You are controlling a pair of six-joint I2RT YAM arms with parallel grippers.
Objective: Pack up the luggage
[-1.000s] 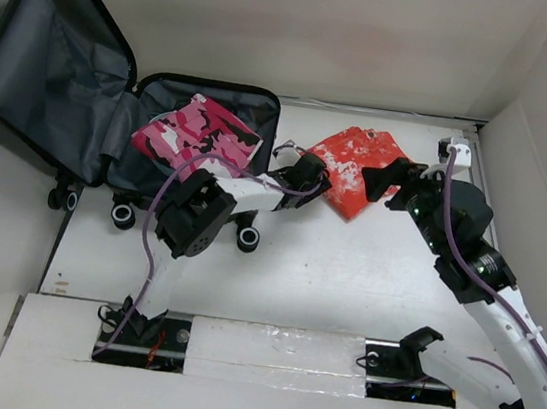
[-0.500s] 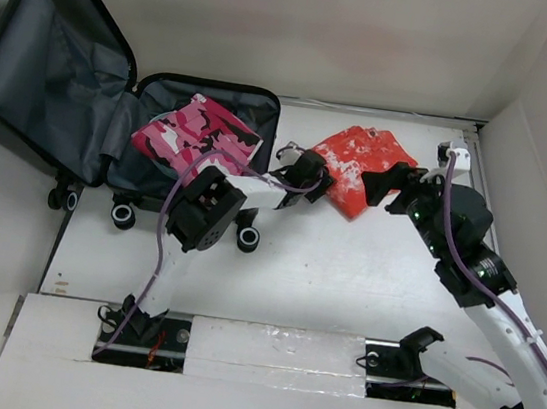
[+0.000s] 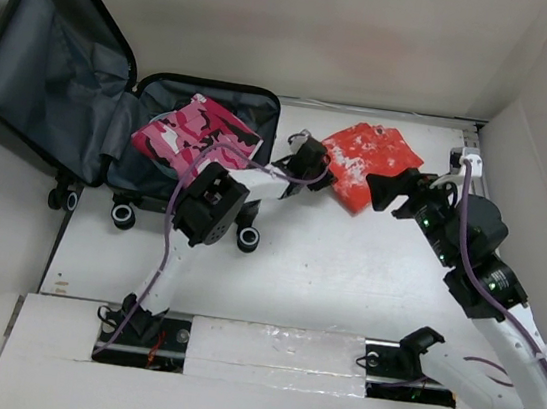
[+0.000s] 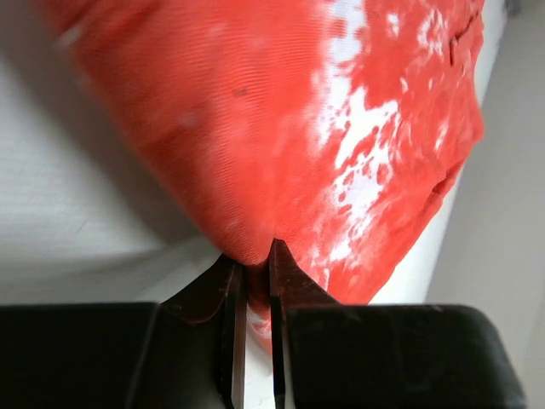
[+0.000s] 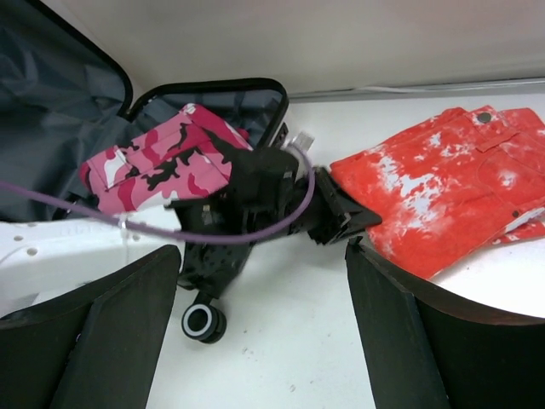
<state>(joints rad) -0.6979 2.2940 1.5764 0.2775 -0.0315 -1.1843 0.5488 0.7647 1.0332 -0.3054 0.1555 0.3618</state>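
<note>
Surface: we log a white table (image 3: 325, 272) boxed in by pale walls, with both arm bases at its near edge.

Luggage: the luggage (image 3: 60, 65) lies open, well behind the left gripper (image 3: 326, 176) on that arm's wrist side. Its lid leans back past the table's left edge and shows grey lining. The other half lies flat on the table, its black wheels toward the arm bases.

Luggage contents: a folded pink camouflage garment (image 3: 198, 129) rests in the flat half, behind the left gripper and clear of its fingers.

Red garment: a red garment (image 3: 370, 157) with white splashes lies on the table straight ahead of the left gripper's fingertips. It sits outside the luggage, between the two grippers.

Left gripper: the jaws are narrowed to a slit on the nearest fold of the red garment. In the left wrist view we see red cloth pinched between the two dark fingertips, and the rest of the garment spreads away from them over the table.

Right gripper: the right gripper (image 3: 374, 193) has its jaws spread wide and holds nothing. It hovers high above the table, facing the left gripper. Neither finger touches the cloth.

Right wrist view: the red garment lies ahead and to the right of the right gripper. The left gripper lies straight ahead between its fingers, and the luggage beyond that to the left.
</note>
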